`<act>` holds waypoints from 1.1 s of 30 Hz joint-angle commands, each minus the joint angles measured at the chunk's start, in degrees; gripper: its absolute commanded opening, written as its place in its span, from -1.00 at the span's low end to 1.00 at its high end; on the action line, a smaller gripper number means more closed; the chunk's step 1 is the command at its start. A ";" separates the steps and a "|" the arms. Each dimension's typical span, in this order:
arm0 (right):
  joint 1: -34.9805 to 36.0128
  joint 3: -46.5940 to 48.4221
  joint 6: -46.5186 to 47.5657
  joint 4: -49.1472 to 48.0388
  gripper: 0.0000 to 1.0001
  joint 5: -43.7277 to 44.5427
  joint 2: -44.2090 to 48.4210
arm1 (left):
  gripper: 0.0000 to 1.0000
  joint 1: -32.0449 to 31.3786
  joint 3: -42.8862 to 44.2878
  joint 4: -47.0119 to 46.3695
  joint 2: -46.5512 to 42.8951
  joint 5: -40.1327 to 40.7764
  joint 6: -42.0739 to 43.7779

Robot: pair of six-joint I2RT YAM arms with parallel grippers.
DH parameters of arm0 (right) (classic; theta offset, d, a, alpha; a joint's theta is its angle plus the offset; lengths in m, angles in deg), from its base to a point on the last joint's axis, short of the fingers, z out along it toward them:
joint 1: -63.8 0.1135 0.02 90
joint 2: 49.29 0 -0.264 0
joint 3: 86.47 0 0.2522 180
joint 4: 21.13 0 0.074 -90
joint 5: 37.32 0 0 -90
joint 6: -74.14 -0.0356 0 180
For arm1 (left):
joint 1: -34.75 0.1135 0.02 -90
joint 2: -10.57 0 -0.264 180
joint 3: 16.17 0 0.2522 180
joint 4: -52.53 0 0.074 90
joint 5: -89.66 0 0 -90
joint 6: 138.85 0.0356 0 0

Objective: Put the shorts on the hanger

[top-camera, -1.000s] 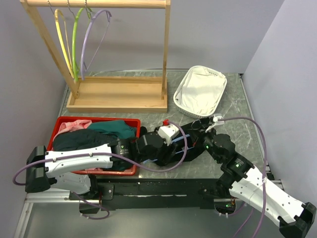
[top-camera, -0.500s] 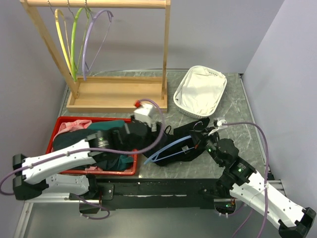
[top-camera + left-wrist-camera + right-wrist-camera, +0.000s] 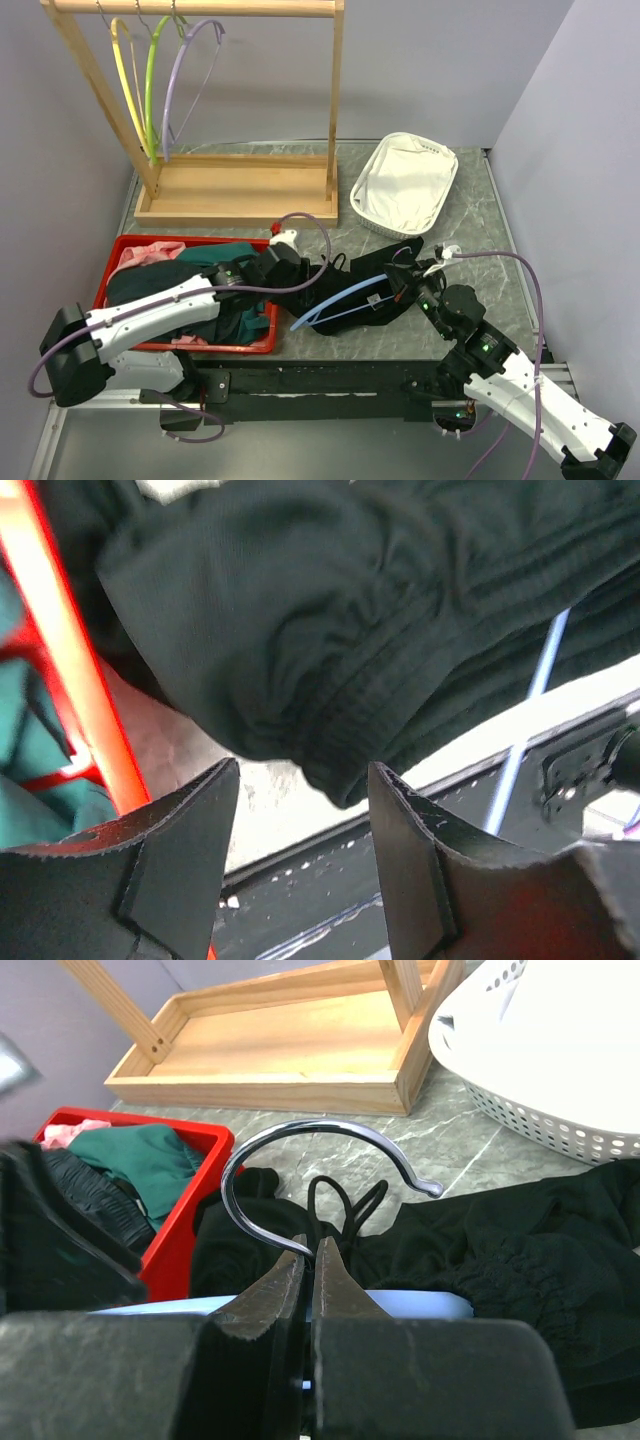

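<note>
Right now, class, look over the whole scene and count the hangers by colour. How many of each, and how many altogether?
yellow hanger: 1
green hanger: 1
lilac hanger: 1
light blue hanger: 1
Total: 4

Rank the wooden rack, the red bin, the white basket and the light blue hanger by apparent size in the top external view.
1. wooden rack
2. red bin, partly covered
3. white basket
4. light blue hanger
</note>
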 commanded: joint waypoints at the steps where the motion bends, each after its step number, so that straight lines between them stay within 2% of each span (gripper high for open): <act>1: 0.46 0.62 -1.68 -0.04 -1.00 2.11 0.87 | 0.18 -0.59 -2.67 -6.32 0.86 -5.53 -2.56; 7: 0.46 0.79 -1.94 0.23 -1.00 2.64 0.60 | 0.23 -3.75 -3.21 -9.50 4.63 -5.81 -3.18; 13: 0.46 0.62 -2.12 0.05 -1.00 2.90 0.43 | 0.23 -5.43 -2.68 -9.32 8.06 -1.50 -4.93; 16: 0.54 1.14 -2.12 0.58 -1.00 3.34 0.60 | 0.12 -5.78 -2.59 -8.62 9.03 2.19 -5.99; 17: 0.54 1.32 -2.03 0.75 -1.00 3.51 0.60 | -0.02 -5.78 -2.50 -8.53 8.95 3.33 -6.25; 19: 0.54 2.37 -1.51 1.19 -1.00 4.39 0.43 | -0.16 -5.87 -2.24 -7.92 8.77 6.66 -6.34; 20: 0.54 2.72 -1.33 1.46 -1.00 5.00 -0.01 | -0.38 -5.78 -1.89 -7.48 8.25 7.90 -6.60; 22: 0.63 4.31 -0.80 2.51 -1.00 8.08 -0.45 | -0.60 -5.78 -1.63 -6.60 6.50 10.35 -6.70; 23: 0.55 4.92 -0.80 3.03 -1.00 9.22 -0.89 | -0.80 -5.78 -1.45 -6.51 5.62 10.80 -6.70; 25: 0.54 7.12 -0.45 4.35 -1.00 12.20 -1.15 | -0.96 -5.78 -1.45 -6.07 3.08 11.33 -6.26; 33: 0.54 13.79 2.54 7.43 -1.00 22.40 -2.56 | -0.98 -5.17 2.24 -0.97 -3.26 9.23 -3.71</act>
